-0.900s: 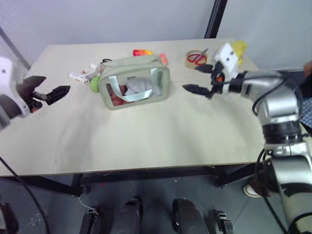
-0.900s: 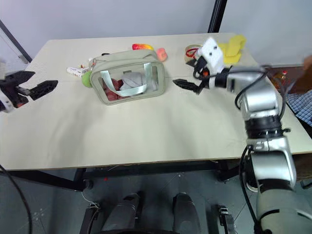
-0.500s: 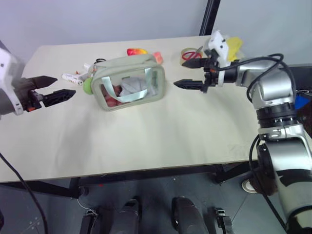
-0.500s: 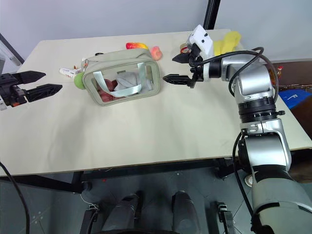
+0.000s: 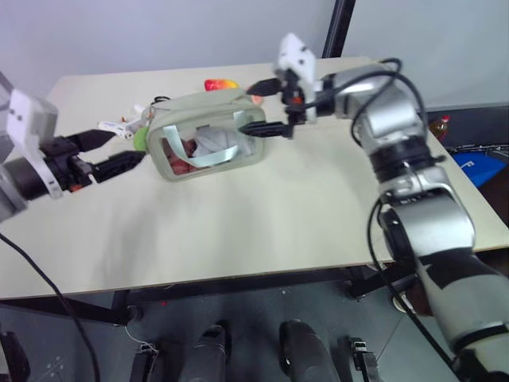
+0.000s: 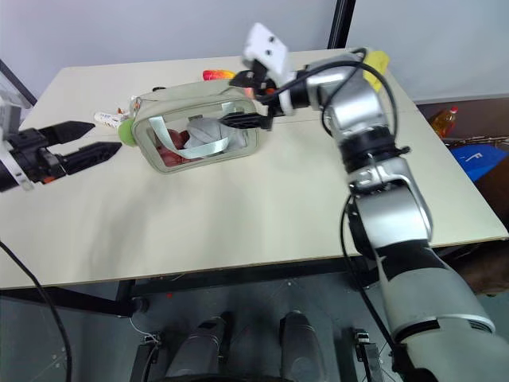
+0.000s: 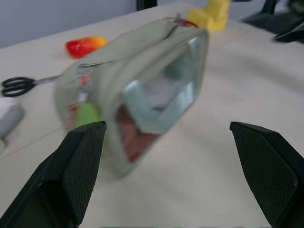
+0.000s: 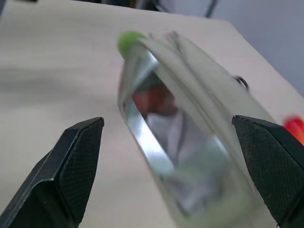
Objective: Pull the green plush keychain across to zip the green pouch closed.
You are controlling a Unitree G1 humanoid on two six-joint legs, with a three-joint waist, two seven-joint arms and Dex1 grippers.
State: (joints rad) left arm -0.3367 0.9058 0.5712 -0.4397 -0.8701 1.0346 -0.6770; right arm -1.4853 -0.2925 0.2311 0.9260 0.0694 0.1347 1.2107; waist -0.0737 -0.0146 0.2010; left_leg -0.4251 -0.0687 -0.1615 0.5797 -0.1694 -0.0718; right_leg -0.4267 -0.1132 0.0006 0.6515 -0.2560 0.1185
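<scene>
The table [image 5: 262, 215] carries the green pouch [image 5: 208, 135] near its far edge. The right gripper [image 5: 261, 105] straddles the pouch's right end, fingers spread, nothing grasped. The left gripper [image 5: 114, 153] hangs near, fingers spread. The green plush keychain [image 5: 141, 138] sits at the pouch's left end.

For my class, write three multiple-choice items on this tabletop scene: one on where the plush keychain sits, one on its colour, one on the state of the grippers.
1. The green plush keychain hangs at the green pouch's end nearer which gripper?
A. left
B. right
C. neither, it lies on the floor

2. What colour is the keychain?
A. red
B. lime green
C. blue

3. How do the two grippers stand?
A. both open
B. both shut
C. one shut on the pouch

Key: 1 A, the charm faces the left gripper. 2 B, it shows bright lime in the eye views. 3 A, the left and the right gripper both have spread fingers holding nothing.
</scene>
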